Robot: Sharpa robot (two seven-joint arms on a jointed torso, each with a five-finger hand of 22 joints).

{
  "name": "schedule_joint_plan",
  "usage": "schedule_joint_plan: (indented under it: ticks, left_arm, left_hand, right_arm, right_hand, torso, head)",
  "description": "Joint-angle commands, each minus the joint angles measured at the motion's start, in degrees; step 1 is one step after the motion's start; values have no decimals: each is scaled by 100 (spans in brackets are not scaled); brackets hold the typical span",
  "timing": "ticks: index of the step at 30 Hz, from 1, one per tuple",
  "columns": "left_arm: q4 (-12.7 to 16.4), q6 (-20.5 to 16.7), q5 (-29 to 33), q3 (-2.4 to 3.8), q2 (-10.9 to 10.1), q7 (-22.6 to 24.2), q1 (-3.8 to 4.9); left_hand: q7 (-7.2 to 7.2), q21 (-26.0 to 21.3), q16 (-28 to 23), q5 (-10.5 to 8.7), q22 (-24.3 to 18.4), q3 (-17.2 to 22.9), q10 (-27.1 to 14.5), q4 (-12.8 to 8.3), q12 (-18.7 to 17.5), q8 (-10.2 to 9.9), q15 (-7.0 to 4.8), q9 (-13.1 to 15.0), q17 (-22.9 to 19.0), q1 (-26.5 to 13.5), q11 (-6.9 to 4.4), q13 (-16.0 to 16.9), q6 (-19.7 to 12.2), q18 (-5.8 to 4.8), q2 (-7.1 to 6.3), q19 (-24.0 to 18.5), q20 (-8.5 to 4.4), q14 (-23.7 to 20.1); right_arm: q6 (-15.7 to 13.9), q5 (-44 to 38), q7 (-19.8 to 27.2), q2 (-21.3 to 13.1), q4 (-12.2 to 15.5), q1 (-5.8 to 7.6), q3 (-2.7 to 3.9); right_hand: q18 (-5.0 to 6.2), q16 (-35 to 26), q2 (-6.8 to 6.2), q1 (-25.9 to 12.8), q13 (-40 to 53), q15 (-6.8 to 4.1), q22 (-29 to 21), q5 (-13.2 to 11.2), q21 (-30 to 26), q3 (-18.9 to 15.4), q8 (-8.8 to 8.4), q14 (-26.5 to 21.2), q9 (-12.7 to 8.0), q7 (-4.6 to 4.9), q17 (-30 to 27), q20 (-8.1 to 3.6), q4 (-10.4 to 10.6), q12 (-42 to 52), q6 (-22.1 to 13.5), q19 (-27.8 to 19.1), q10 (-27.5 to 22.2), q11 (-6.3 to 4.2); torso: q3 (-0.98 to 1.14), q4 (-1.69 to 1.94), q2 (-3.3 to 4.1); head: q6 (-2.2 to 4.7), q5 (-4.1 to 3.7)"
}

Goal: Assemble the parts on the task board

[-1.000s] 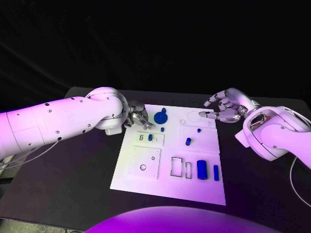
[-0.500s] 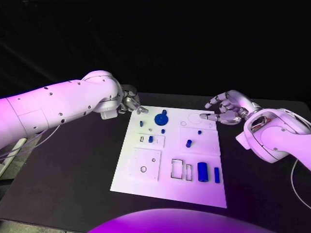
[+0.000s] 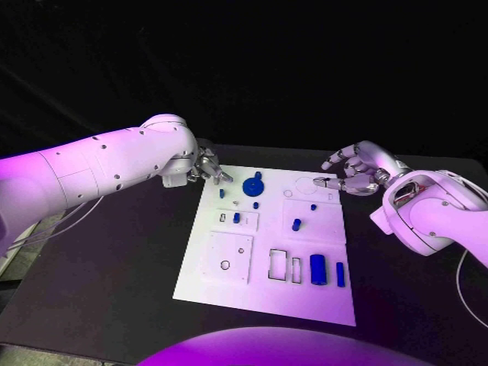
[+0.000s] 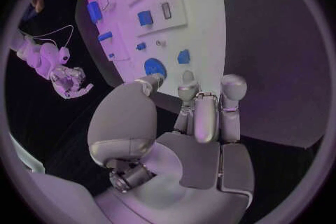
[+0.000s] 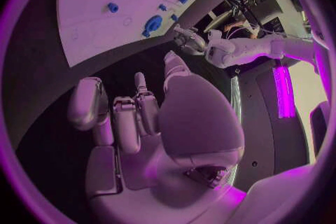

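The white task board (image 3: 268,293) lies in the middle of the black table. A round blue part (image 3: 253,184) sits near its far edge. Small blue parts (image 3: 236,218) (image 3: 296,224) stand mid-board. Two longer blue parts (image 3: 318,268) lie near the front right. My left hand (image 3: 208,168) hovers just off the board's far left corner, fingers loosely bent and apart, holding nothing. My right hand (image 3: 354,174) hangs over the far right corner, fingers half curled, nothing between them. In the left wrist view, the left hand's (image 4: 192,117) fingertips reach toward the round part (image 4: 154,67).
Black table (image 3: 101,274) surrounds the board on all sides. Empty rectangular recesses (image 3: 279,261) and a square plate with a small hole (image 3: 229,255) mark the board's near half. A thin cable (image 3: 62,223) trails under my left arm.
My left hand has drawn back from over the board's left edge to just beyond its far left corner. My right hand has barely moved.
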Motion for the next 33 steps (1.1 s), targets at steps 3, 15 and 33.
schedule_joint_plan:
  ticks: [3,15,33]
  left_arm:
    - [-157,269,80,-26,84,47,-24]
    - [-261,442,215,-49,154,40,-40]
    - [-339,537,310,-66,203,33,-68]
  left_hand:
    - [10,-19,-16,5,8,-44,-16,1,41,-33,33,-11,-2,-64,-14,4,56,-35,20,6,52,100]
    - [-11,-5,-11,20,34,-66,4,-13,68,-17,21,-22,4,-49,-31,32,116,-40,97,22,49,102]
    - [-33,0,-10,52,40,41,-3,-36,82,-32,-1,-77,-1,387,-54,16,168,-39,285,13,35,101]
  right_arm:
    - [3,-51,26,3,9,-3,0]
    - [9,-51,23,16,1,-3,0]
    - [11,-51,22,25,-8,-3,1]
  right_hand:
    - [94,-36,9,-51,384,-9,-1,26,-35,-46,27,428,-6,-2,668,-21,-1,-25,-34,-2,-37,-9]
    - [93,-35,25,-46,390,-10,1,27,-34,-52,32,429,-7,-3,671,-21,-2,-18,-35,0,-32,-10]
    - [93,-36,38,-39,389,-10,1,27,-35,-55,36,428,-7,-3,668,-21,-3,-19,-35,1,-32,-11]
  torso:
    - [5,0,-4]
    - [13,4,-12]
    - [17,-5,-21]
  head:
    - [-20,-6]
    - [-55,3]
    - [-68,20]
